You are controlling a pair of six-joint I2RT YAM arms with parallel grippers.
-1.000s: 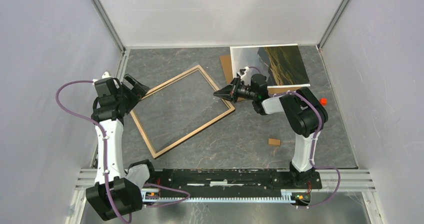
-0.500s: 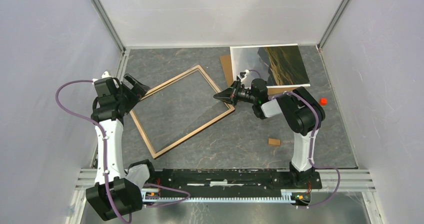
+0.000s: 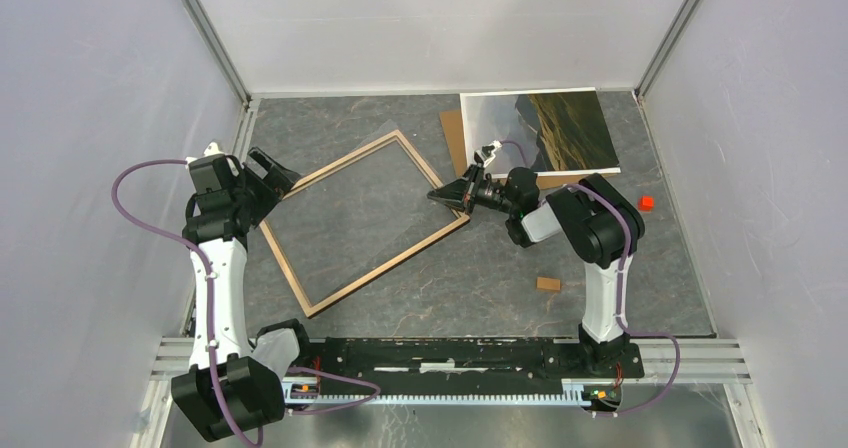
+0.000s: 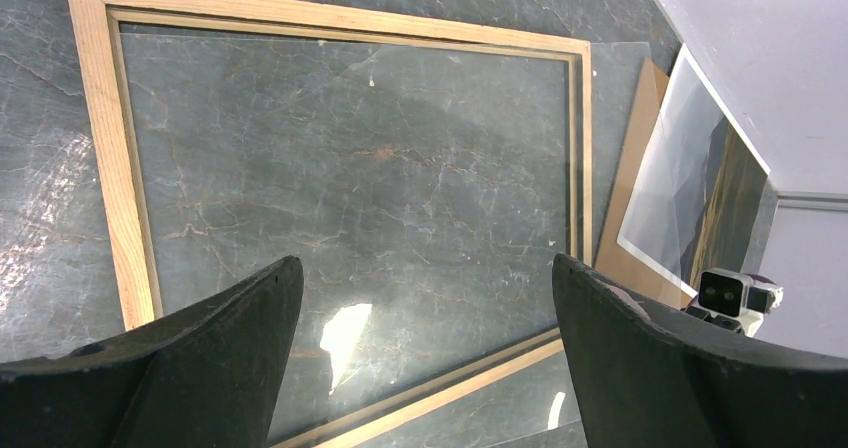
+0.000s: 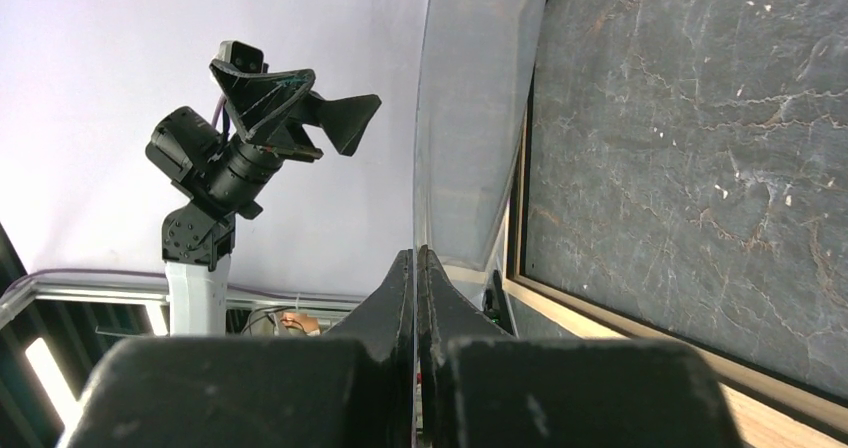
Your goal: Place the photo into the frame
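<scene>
Backing board (image 3: 452,136), beyond frame (image 3: 390,265) far corner: mostly hidden under photo (image 3: 545,128). Left wrist view: frame's near rim partly behind left gripper (image 4: 425,261) fingers (image 4: 190,368). Clear pane (image 5: 480,118) edge vanishes between right gripper (image 5: 415,253) closed jaws.

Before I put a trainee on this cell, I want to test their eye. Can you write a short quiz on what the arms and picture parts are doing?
1. True or false: the glossy dark landscape photo lies outside the light wooden rectangular frame.
2. What does the right claw pinch? A. the plain brown backing board. B. the thin clear pane. C. the small red cube.
3. Fill in: the claw with its jaws wide apart above the frame is the ____ claw.
Key: 1 true. 2 B. 3 the left claw.
</scene>
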